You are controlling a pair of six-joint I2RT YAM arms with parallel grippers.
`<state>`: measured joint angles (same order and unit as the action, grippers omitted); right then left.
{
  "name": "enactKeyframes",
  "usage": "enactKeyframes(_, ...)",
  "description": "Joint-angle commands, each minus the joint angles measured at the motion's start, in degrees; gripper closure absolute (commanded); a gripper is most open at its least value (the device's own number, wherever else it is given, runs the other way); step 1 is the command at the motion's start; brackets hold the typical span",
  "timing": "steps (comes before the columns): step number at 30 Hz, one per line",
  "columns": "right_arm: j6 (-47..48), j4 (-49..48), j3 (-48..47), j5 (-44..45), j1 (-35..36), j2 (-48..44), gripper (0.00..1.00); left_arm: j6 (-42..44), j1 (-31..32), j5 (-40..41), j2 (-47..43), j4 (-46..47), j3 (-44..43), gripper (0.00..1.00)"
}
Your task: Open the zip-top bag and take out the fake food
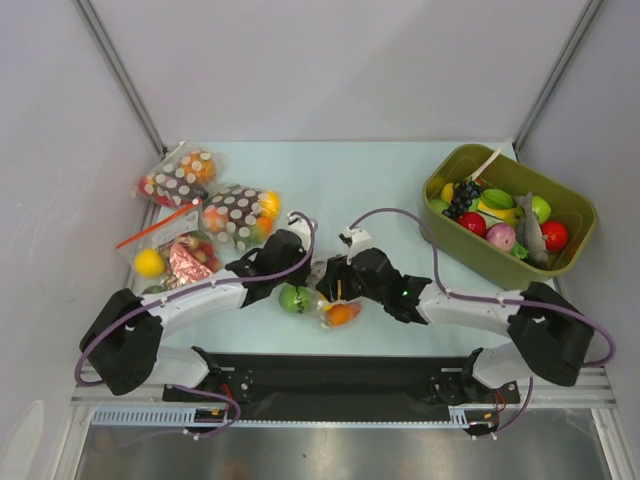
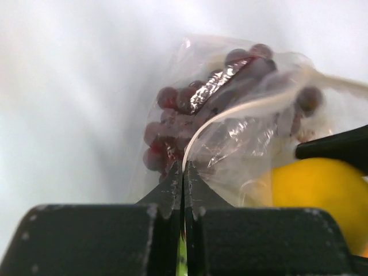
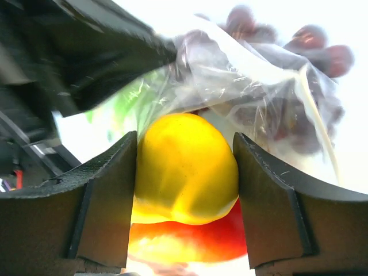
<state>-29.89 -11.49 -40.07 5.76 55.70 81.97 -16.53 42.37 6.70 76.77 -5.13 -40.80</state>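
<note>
Bag pinched low over the near surface, fruit gripped.
Right end effector clamps the yellow fruit, red piece half hidden beneath; left end effector is clenched on the bag's edge; grapes blur behind film.

The left arm and right arm were white-shelled with bulky black joints, matte black fingers, and a purple cable looping along each.
</note>
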Motion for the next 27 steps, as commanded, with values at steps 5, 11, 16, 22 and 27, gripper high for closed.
enactKeyframes(5, 1.06, 4.98, 2.19, 7.95, 0.02, -11.83, 0.91, -0.78, -0.10, -3.88, -4.52, 4.85, 1.06, 1.00)
enactKeyframes(11, 0.62, 3.75, 4.30, 18.04, -0.68, -14.30, 0.91, -1.57, 0.87, -9.86, -7.59, 10.21, 2.91, 1.00)
enactKeyframes(16, 2.90, -0.55, 4.74, 23.86, -0.77, -15.17, 0.91, -2.53, 3.33, -13.29, -7.43, 11.98, 3.00, 1.00)
enactKeyframes(22, 6.33, -4.69, 4.30, 26.57, 0.02, -18.42, 0.91, -3.33, 5.35, -14.34, -4.09, 12.85, 1.51, 1.00)
enactKeyframes(27, 9.49, -5.47, 4.92, 35.10, 0.37, -19.31, 0.90, -3.59, 7.29, -15.14, -4.96, 14.70, 1.51, 1.00)
